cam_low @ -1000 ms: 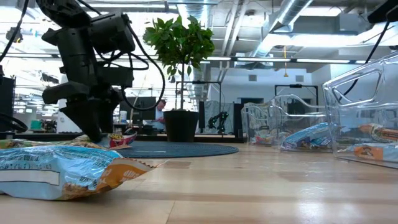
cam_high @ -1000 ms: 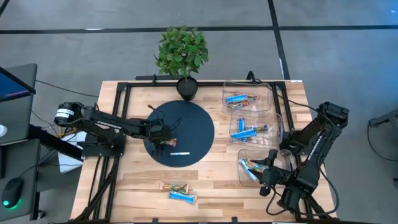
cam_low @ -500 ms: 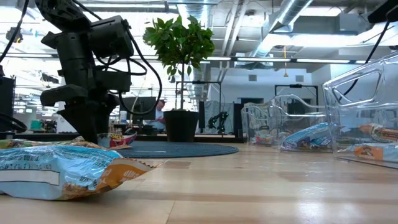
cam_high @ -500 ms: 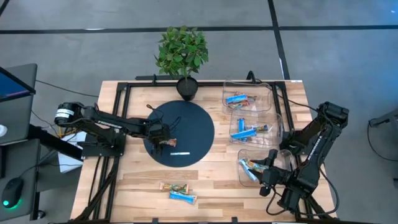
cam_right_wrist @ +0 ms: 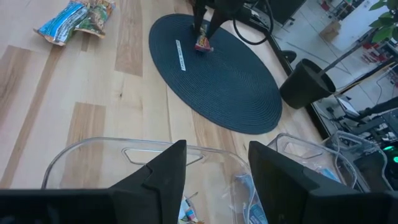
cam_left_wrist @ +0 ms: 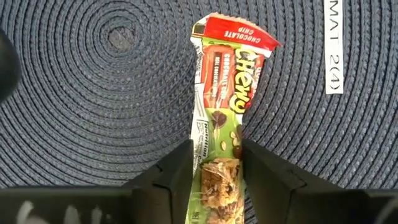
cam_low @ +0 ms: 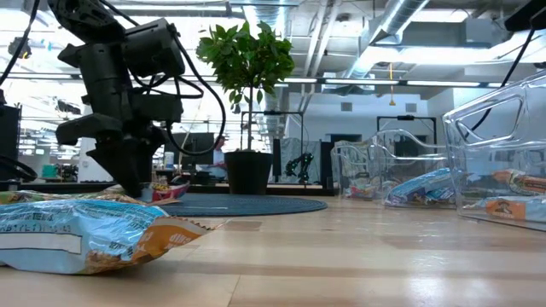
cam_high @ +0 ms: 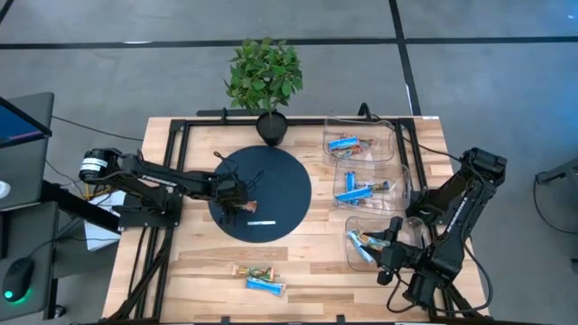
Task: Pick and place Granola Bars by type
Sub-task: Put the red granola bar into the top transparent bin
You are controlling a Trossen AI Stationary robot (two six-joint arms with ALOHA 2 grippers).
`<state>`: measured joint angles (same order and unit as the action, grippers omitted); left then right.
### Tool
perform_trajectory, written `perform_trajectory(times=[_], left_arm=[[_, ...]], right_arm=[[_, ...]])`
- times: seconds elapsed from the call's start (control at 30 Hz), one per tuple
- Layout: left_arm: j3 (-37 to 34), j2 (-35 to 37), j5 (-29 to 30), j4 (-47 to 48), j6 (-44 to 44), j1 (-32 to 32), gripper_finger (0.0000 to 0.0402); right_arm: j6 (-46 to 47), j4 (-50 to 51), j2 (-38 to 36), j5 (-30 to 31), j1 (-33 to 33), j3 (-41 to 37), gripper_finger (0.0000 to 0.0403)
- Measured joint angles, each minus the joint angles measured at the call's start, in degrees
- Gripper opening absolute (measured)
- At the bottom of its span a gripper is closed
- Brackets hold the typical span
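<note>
A red-and-green granola bar [cam_left_wrist: 225, 106] lies flat on the round dark mat [cam_high: 271, 181], at the mat's left side. My left gripper [cam_high: 237, 208] stands over it, shut on it; the low view shows the gripper [cam_low: 141, 189] down at the mat with the bar's red end [cam_low: 169, 189] sticking out beside it. Two more bars, one green-brown [cam_high: 252, 272] and one blue [cam_high: 266, 286], rest on the wood near the table's near edge. My right gripper [cam_right_wrist: 217, 177] hangs open over the nearest clear bin [cam_high: 379, 242], with nothing between its fingers. My left gripper pinches the bar's two long edges [cam_left_wrist: 217, 177] between its two fingers, on the green-brown half away from the red end. The fingers come steeply from above and stand across the bar. The bar lies flat on the mat, its red end [cam_left_wrist: 235, 37] pointing away from the hand.
A thin white strip [cam_high: 262, 221] lies on the mat near the bar. Three clear bins [cam_high: 361, 144] [cam_high: 370, 187] stand along the table's right side with bars inside. A potted plant [cam_high: 265, 77] stands at the far edge. A black frame [cam_high: 172, 171] runs down the table's left side.
My left gripper has stayed over the bar and its fingers have drawn in from wide apart until they meet the bar's long edges. The bar still lies where it was on the mat.
</note>
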<state>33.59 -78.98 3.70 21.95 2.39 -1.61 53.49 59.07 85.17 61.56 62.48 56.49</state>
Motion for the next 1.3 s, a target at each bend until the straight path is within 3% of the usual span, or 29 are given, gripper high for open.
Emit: perform_trajectory(times=[0.4, 0.8, 1.3], left_arm=[[0.0, 0.0, 0.2, -0.1, 0.0, 0.0, 0.0061], [1.9, 0.0, 0.1, -3.3, 0.2, 0.1, 0.0053], [2.4, 0.0, 2.2, -35.2, 12.1, -0.2, 0.0053]], right_arm=[[0.0, 0.1, 0.0, 0.0, 0.0, 0.0, 0.0169], [-0.1, 0.2, 0.0, 0.0, 0.0, 0.0, 0.0169], [-0.2, 0.3, 0.0, 0.0, -2.5, 0.0, 0.0169]])
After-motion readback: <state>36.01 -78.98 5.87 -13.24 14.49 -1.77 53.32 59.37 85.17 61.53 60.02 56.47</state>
